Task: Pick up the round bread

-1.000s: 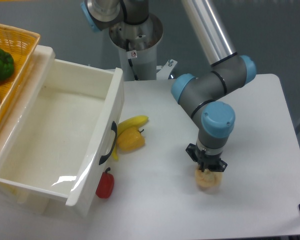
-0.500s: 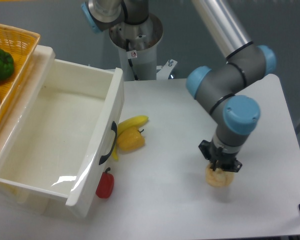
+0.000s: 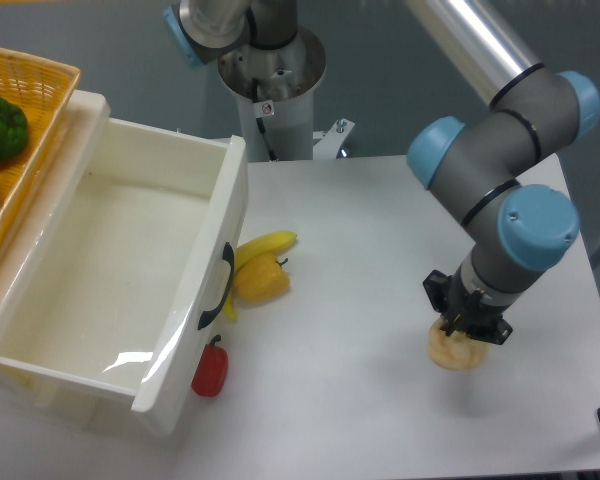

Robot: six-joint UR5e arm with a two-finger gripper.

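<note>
Over on the right side of the tabletop (image 3: 360, 380), the pincer (image 3: 465, 335) is clamped down onto the round bread (image 3: 454, 350) from above, the bun tucked right under the fingers. Looks like the grab itself is done and we're in the carry phase; I'd say next just needs a steady lift without squashing it.

No readable text.
A small red-and-white sticker (image 3: 266, 108) sits on the robot base (image 3: 272, 90) beyond the table's far edge; it may be a warning sign, too small to read.
</note>
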